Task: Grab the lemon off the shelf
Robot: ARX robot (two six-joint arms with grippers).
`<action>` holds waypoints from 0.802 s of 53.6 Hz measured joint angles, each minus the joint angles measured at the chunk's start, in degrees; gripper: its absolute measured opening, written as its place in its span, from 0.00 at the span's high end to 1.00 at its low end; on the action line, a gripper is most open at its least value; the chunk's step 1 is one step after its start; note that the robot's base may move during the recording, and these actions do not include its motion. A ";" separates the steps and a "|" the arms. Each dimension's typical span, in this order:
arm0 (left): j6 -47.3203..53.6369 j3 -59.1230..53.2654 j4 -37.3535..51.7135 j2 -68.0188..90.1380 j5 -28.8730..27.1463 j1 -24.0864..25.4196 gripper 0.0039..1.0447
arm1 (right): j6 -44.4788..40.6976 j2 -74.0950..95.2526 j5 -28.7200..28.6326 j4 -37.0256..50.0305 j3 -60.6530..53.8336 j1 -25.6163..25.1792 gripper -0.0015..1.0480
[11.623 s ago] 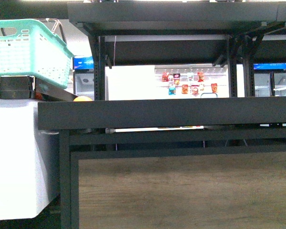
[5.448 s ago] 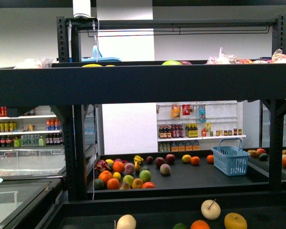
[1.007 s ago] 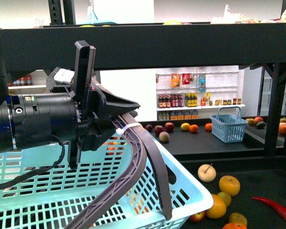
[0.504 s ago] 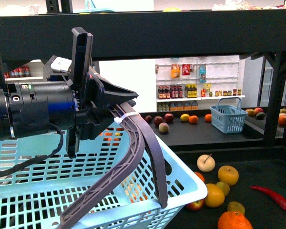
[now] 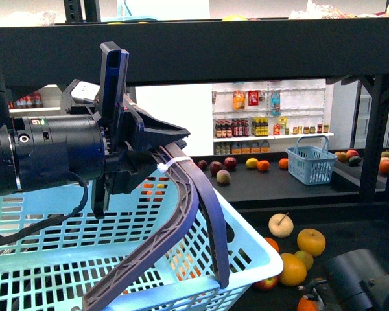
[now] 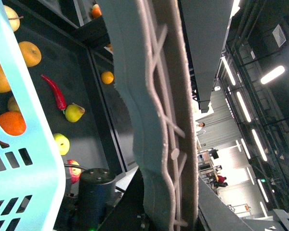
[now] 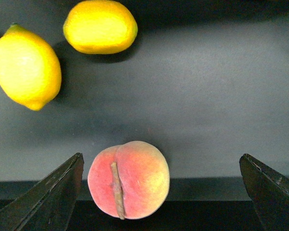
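- Right jaws: spread wide and empty above the shelf [image 7: 216,96] tray. A peach [image 7: 128,179] lies between the two tips, touching neither.
- Lemon [image 7: 26,67]: on the same tray, beyond the peach and off to one side, outside the span of the jaws. Going by where the right arm [image 5: 360,278] shows in the front view, I judge this to be the near right part of the shelf.
- A second yellow fruit [image 7: 100,26] lies just beside the lemon without touching it. Its ends are blunter, so I take the pointed one for the lemon.
- Handling: probably firm and light, with a smooth rind that can slip and an oval body that rolls. It is best gripped across its short middle, not at the tips.
- Edges and room: the tray's front lip runs just under the peach. Closing here would catch the peach, so the jaws must pass over or round it. Bare tray lies open between the peach and the lemon.
- Left jaws: clamped on the handle [image 5: 215,246] of the basket [image 5: 52,259], which fills the near left. The beam [image 5: 246,52] overhead limits lift.
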 joint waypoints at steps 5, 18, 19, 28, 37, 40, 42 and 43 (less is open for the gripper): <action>-0.04 0.00 0.00 0.00 0.00 0.00 0.91 | 5.46 3.58 0.17 -0.35 3.26 0.76 0.07; -0.02 0.00 0.00 0.00 -0.02 0.00 0.91 | 17.73 10.95 1.84 -2.71 11.91 1.05 0.07; -0.02 0.00 0.00 0.00 0.00 0.00 0.91 | 18.27 11.21 1.88 -2.71 12.31 1.07 0.07; 0.00 0.00 0.00 0.00 -0.02 0.00 0.91 | 22.38 13.88 1.73 -2.58 17.16 1.62 0.07; -0.02 0.00 0.00 0.00 0.00 0.00 0.91 | 25.59 16.15 0.72 -3.23 22.40 3.04 0.07; -0.02 0.00 0.00 0.00 0.00 0.00 0.91 | 26.38 16.96 0.72 -3.56 24.00 3.30 0.07; -0.02 0.00 0.00 0.00 0.00 0.00 0.91 | 27.02 17.59 0.74 -3.93 25.22 3.50 0.07; 0.00 0.00 0.00 0.00 0.00 0.00 0.91 | 27.28 18.10 0.68 -4.20 26.05 3.61 0.07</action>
